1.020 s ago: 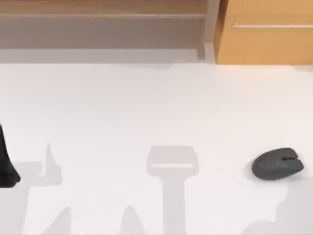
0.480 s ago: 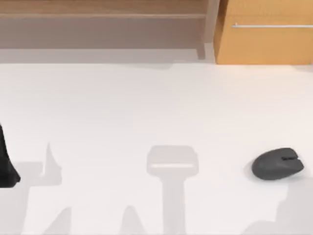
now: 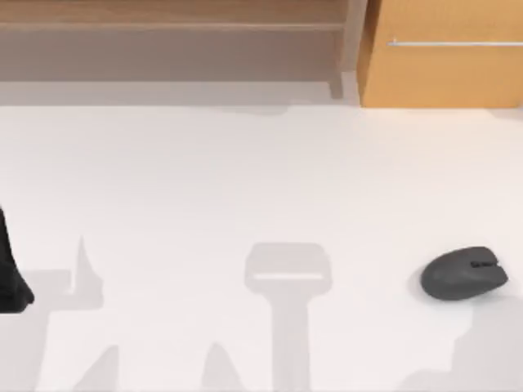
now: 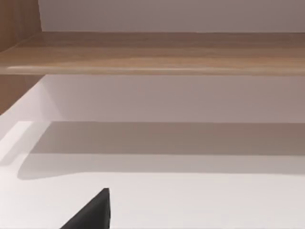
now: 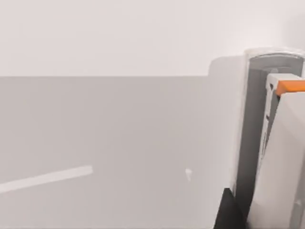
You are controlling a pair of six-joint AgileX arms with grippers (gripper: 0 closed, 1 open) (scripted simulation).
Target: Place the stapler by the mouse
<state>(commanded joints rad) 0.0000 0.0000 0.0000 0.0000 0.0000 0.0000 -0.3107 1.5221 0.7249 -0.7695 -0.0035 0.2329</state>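
Now, stapler (image 3: 288, 277) held in right gripper, off the table, well apart from mouse (image 3: 463, 273) sitting at right. Grippers: right holding stapler, left jaw state impossible to tell. Advising: right arm carrying stapler to beside mouse, setting it down gently, avoiding mouse.

Legible text, labels, numbers: none that we can read. Mouse (image 3: 463, 273), near the right edge of the table (image 3: 245, 180): we note one small dark marking on its top, perhaps a logo or button, too small to make out as lettering.
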